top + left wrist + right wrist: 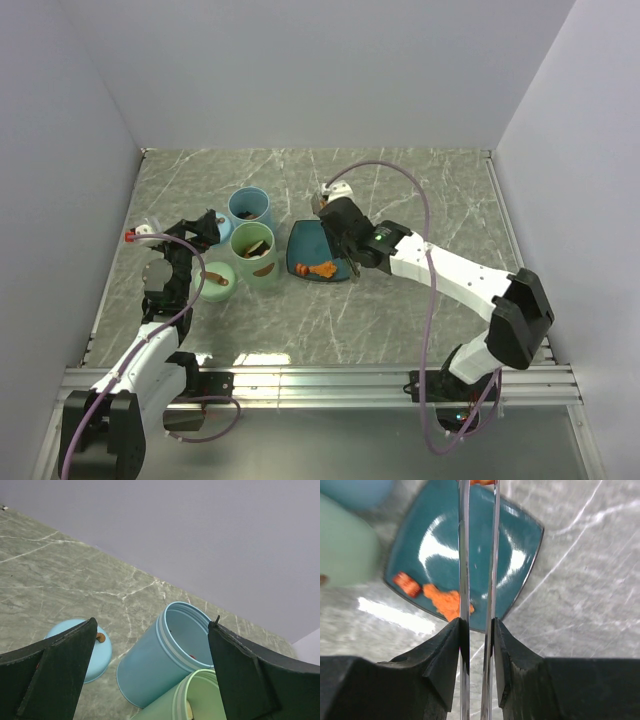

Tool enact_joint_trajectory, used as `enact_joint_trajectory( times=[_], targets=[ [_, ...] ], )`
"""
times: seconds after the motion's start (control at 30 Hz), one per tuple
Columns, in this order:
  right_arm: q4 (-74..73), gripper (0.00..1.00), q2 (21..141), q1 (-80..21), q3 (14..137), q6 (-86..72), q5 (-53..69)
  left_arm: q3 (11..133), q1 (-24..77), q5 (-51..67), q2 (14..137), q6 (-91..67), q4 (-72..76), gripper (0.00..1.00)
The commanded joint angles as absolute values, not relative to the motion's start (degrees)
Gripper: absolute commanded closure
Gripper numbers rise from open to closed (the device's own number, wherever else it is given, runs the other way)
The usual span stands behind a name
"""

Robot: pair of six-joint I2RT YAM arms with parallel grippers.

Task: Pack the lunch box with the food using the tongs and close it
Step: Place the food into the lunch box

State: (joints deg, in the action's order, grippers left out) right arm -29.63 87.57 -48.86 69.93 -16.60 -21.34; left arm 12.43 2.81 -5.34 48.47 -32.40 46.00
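Squeezing the silver tongs (464,555) in the right claw (477,630), clamped on both thin arms over the teal plate (520,540) at mid-bench. Noted orange chunks (445,600) toward plate's near-left corner. Judged light, soft, crumbly: pinch gently across widest part. Expect slick, springy steel. Left claw (152,645) spread wide, empty.

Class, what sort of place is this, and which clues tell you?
Probably a robot test cell, not a kitchen: plain walls box in a marble-patterned tabletop, with the left arm and right arm bolted by a metal rail.
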Motion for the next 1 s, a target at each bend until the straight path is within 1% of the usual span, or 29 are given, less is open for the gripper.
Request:
enact_joint_trajectory(
  times=[0.0, 0.23, 0.37, 0.5, 0.77, 0.97],
  targets=[
    [-28.7, 0.63, 84.0, -49.0, 73.6, -14.2, -21.5, 13.1, 2.5, -5.4, 47.5, -32.7, 47.7, 0.01],
    [-27.4, 0.62, 81.4, -54.0, 78.0, -10.0, -18.1, 13.3, 2.5, -5.4, 48.0, -32.7, 47.8, 0.00],
    [-26.5, 0.62, 80.2, -58.9, 77.7, -8.6, -15.6, 13.3, 2.5, -5.4, 47.9, -32.6, 47.6, 0.01],
    [-26.5, 0.61, 79.5, -62.0, 76.6, -8.8, -15.7, 13.3, 2.5, -5.4, 47.8, -32.7, 47.7, 0.01],
    [-27.2, 0.61, 79.8, -64.3, 74.8, -9.7, -14.9, 13.3, 2.5, -5.3, 47.8, -32.7, 47.6, 0.01],
    [-28.5, 0.56, 82.0, -64.9, 75.8, -9.5, -15.0, 13.3, 2.5, -5.3, 47.7, -32.7, 47.5, 0.01]
  ],
)
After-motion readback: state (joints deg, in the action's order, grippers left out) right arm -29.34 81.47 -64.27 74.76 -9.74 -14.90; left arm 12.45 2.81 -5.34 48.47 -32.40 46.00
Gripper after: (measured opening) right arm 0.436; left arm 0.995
